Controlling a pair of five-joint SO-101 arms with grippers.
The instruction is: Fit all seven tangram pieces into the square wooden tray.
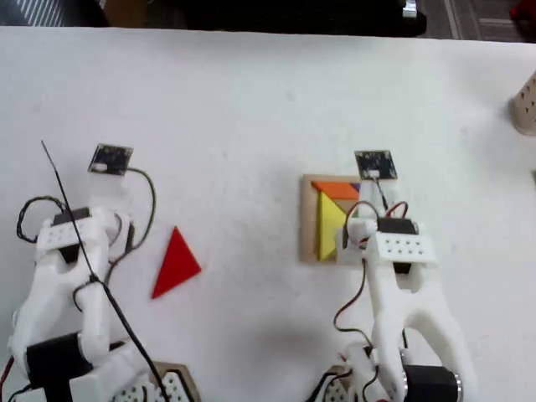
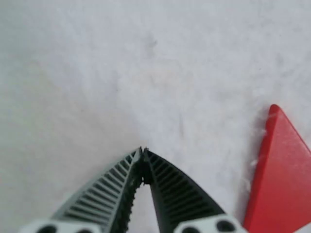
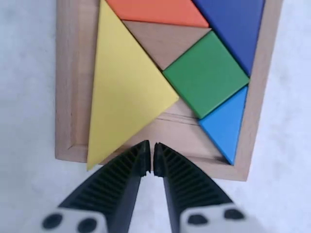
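Observation:
The square wooden tray lies under my right arm. It holds a large yellow triangle, an orange piece, a dark blue piece, a green square and a small light blue triangle. One corner of the yellow triangle rests over the tray's near rim. My right gripper is shut just above that near rim, holding nothing. A red triangle lies flat on the white table beside my left arm. My left gripper is shut and empty, close beside the triangle.
Two small black boards with wires are mounted on my arms, one on each. A perforated beige object stands at the right edge. Bare wood shows between the yellow and light blue pieces.

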